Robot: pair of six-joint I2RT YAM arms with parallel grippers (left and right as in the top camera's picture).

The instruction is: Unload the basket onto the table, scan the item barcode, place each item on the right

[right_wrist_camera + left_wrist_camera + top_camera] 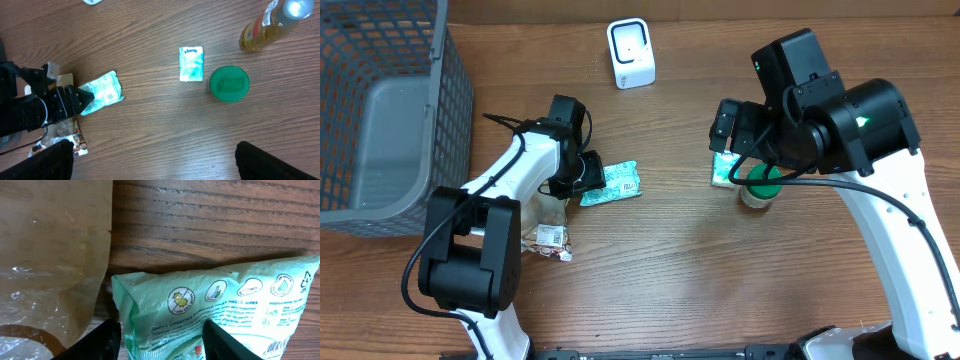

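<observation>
Brown wood table (670,270). Left gripper (161,341) jaws partway open, straddling one end of the green tissue pack (225,292), which lies flat on the wood — can't tell if it's clamped. Right gripper (152,162) jaws spread wide, empty — up over the table. White scanner (630,53) well apart.

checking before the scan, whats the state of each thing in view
left gripper, jaws around wipes pack, grip unclear
wipes pack, lying flat
right gripper, open, empty
kleenex pack, lying flat
green-lidded jar, upright, lid on
scanner, upright, untouched
</observation>
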